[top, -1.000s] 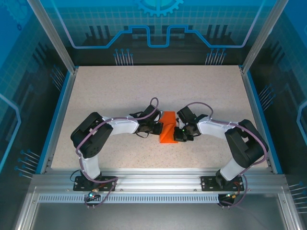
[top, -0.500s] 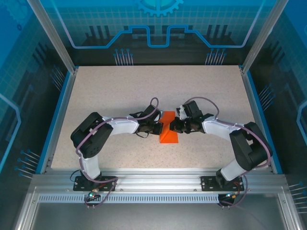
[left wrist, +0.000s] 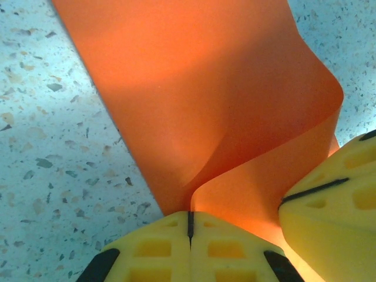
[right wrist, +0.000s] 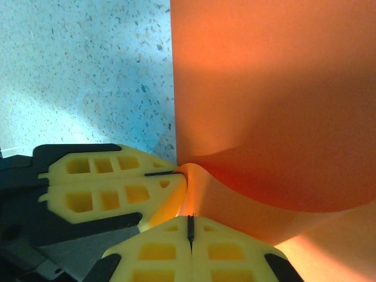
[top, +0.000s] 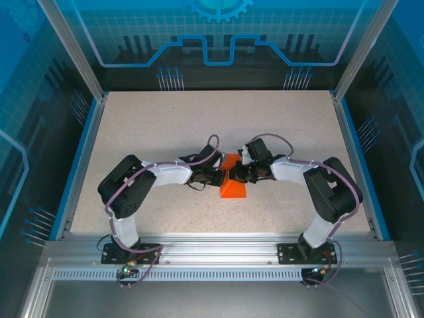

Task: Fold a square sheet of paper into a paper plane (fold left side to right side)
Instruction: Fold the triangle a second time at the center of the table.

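The square sheet of paper (top: 233,190) is a small, bright orange, folded shape on the table between the two arms. In the left wrist view the sheet of paper (left wrist: 205,88) curls up off the table into my left gripper (left wrist: 190,218), whose yellow fingers are shut on its edge. My right gripper (right wrist: 190,225) is shut too, with the curled paper (right wrist: 270,88) running into its tips. The two grippers meet tip to tip at the paper's far left part, the left gripper (top: 220,176) beside the right gripper (top: 236,174).
The speckled table (top: 165,126) stretches wide around the paper, bounded by a blue rim and aluminium posts. The right gripper's finger (left wrist: 332,205) crowds the left wrist view; the left gripper's fingers (right wrist: 111,182) sit at the left of the right wrist view.
My right gripper has swung from the paper's near right part up and leftward to meet the left gripper. The paper now looks curled. The left arm has barely moved.
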Available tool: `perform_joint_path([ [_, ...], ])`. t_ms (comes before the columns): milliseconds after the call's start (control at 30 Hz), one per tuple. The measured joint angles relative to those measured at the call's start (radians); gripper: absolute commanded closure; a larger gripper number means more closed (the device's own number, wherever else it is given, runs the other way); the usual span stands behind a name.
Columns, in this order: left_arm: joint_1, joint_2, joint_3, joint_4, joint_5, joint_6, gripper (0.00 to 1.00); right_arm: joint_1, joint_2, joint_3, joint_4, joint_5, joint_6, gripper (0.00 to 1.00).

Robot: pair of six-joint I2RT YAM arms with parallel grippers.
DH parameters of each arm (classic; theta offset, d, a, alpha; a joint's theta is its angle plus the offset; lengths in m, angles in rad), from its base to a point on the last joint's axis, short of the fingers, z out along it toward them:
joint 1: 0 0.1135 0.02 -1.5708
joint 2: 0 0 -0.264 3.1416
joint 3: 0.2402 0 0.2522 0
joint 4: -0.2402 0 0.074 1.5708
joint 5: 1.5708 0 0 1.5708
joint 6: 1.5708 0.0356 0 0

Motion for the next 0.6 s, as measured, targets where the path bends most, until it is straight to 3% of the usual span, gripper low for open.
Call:
perform_joint_path([
  [600,-0.001,0.001,0.005,-0.009,0.000,0.017,1.00,0.000,0.027,0.007,-0.061,0.053,-0.045,1.00],
])
